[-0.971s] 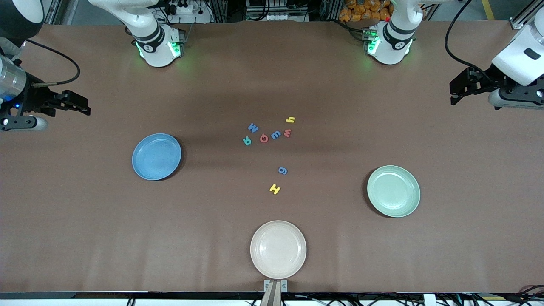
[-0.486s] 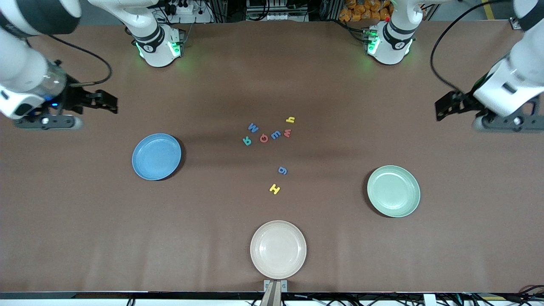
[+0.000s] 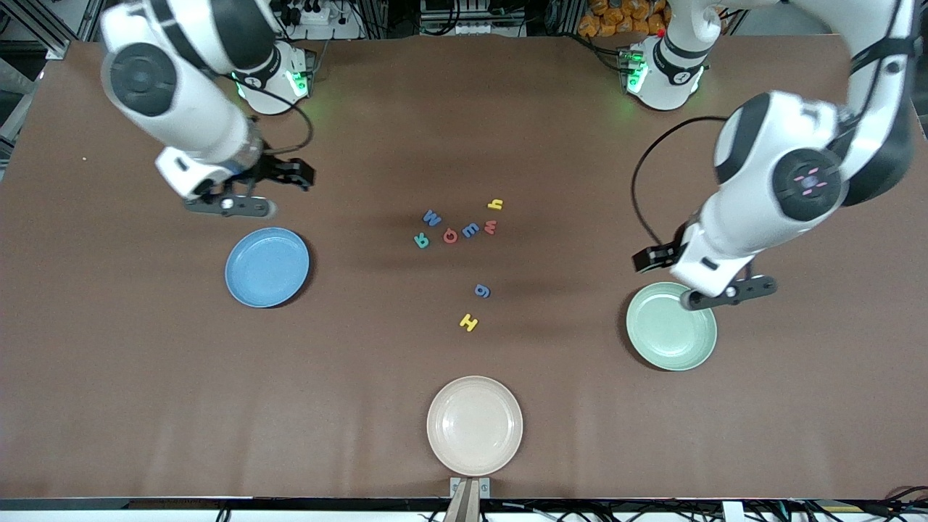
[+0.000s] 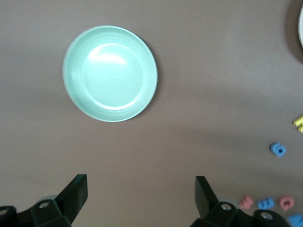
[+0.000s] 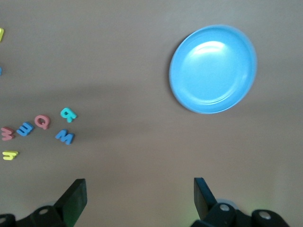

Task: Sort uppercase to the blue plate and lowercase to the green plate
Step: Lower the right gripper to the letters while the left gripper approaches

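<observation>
The uppercase letters are a blue W (image 3: pixel 432 217), teal R (image 3: pixel 421 240), red Q (image 3: pixel 450 235) and yellow H (image 3: pixel 469 322). The lowercase letters are a yellow h (image 3: pixel 495 204), red w (image 3: pixel 491 227), blue m (image 3: pixel 470 230) and blue g (image 3: pixel 482 291). All lie loose mid-table. The blue plate (image 3: pixel 267 267) and green plate (image 3: pixel 671 337) hold nothing. My right gripper (image 3: pixel 290 174) hangs open and empty over bare table beside the blue plate (image 5: pixel 213 68). My left gripper (image 3: pixel 649 257) hangs open and empty by the green plate's (image 4: pixel 110 73) rim.
A cream plate (image 3: pixel 474 425) sits near the table's front edge, nearer to the front camera than the letters. The left arm's wrist overhangs part of the green plate. Brown table surface stretches between the letters and each plate.
Both arms have swung inward from the table's ends: the right gripper toward the blue plate, the left gripper toward the green plate. Both stayed open; the letters and plates have not moved.
</observation>
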